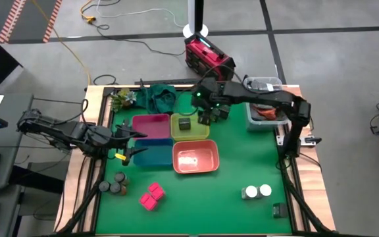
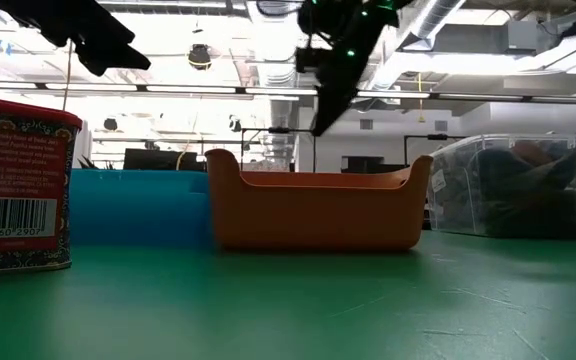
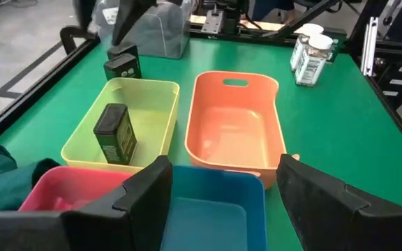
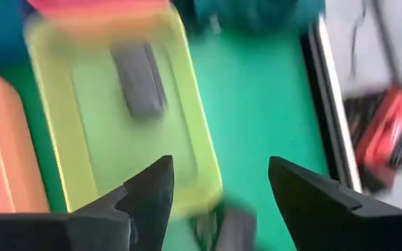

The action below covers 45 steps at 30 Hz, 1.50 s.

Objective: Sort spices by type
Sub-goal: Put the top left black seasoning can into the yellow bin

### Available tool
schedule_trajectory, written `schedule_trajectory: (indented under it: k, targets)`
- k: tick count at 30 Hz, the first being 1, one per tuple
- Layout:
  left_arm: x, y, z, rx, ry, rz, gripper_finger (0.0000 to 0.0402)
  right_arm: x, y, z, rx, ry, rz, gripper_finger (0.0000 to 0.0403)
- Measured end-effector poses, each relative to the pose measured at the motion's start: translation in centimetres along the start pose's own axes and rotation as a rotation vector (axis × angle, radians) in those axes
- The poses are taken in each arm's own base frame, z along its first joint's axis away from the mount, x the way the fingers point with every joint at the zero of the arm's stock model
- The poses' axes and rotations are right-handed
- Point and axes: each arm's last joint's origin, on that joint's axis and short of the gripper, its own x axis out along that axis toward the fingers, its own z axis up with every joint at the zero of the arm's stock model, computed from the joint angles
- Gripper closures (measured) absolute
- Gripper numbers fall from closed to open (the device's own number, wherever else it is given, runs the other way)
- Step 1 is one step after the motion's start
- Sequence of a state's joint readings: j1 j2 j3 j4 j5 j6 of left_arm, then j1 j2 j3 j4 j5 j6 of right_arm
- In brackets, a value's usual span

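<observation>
One dark grey square jar (image 1: 185, 123) lies in the yellow bin (image 1: 202, 133); it also shows in the left wrist view (image 3: 114, 132). More dark square jars (image 1: 220, 113) stand on the mat just right of that bin. My right gripper (image 1: 206, 110) hangs open above them; one jar (image 4: 232, 226) shows blurred below its fingers. My left gripper (image 3: 218, 188) is open and empty over the blue bin (image 1: 151, 155). Grey round jars (image 1: 114, 185), pink square packets (image 1: 152, 196) and two white-topped jars (image 1: 257, 191) stand on the mat near the front.
A pink bin (image 1: 151, 125) and an orange bin (image 1: 206, 164) adjoin the yellow and blue ones. A clear tub of clutter (image 1: 265, 108) stands at the far right, green cloth (image 1: 160, 95) at the far edge. A red tin (image 2: 18, 185) stands close to the low camera.
</observation>
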State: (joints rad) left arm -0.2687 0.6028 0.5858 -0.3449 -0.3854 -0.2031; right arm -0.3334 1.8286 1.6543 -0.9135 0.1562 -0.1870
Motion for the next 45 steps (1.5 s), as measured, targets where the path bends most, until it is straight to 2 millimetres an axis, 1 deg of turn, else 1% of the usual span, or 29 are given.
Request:
schedule_trajectory:
  k: [3,5,8,13,15,17,20,25,28,38,41,45]
  targets:
    - [0.0,0.0,0.0,0.008,-0.002,0.0,0.0157,0.5,-1.0,-1.7,0.027,0.158,0.009,0.0131]
    - [0.1,-0.1,0.0,0.017,-0.003,0.002,0.0157,1.0,-1.0,-2.1,0.024,0.197,0.013,0.0131]
    - [0.3,-0.1,0.0,0.026,0.006,0.014,0.0157,1.3,-0.8,-2.0,-0.005,0.195,0.02,0.0131]
    - [0.4,-0.1,-0.2,0.028,0.02,0.018,0.0157,1.4,-2.0,-2.0,0.009,0.172,0.011,0.0131]
    - [0.4,-0.1,-0.2,0.034,0.025,0.018,0.0157,1.5,-2.4,-2.2,0.024,0.179,0.032,0.0131]
    - [0.4,-0.1,-0.2,0.039,0.023,0.018,0.0157,1.7,-2.5,-2.1,0.025,0.171,0.061,0.0131]
    - [0.4,-0.1,-0.2,0.05,0.023,0.024,0.0157,3.0,-2.0,-2.1,-0.01,0.2,0.083,0.0131]
    - [0.4,-0.1,-0.3,0.052,0.028,0.025,0.0157,5.8,-1.8,-2.4,-0.042,0.273,0.091,0.0131]
    - [0.4,0.0,-0.4,0.058,0.046,0.028,0.0157,6.7,-1.9,-2.7,-0.04,0.301,0.087,0.0131]
    - [0.4,0.0,-0.5,0.059,0.051,0.038,0.0157,6.7,-2.2,-2.6,-0.033,0.293,0.082,0.0136]
    - [0.4,0.0,-0.5,0.06,0.055,0.039,0.0157,6.7,-2.1,-2.6,-0.033,0.294,0.083,0.0152]
    - [0.4,0.1,-0.6,0.061,0.058,0.039,0.0157,6.6,-2.1,-2.8,-0.035,0.316,0.089,0.0194]
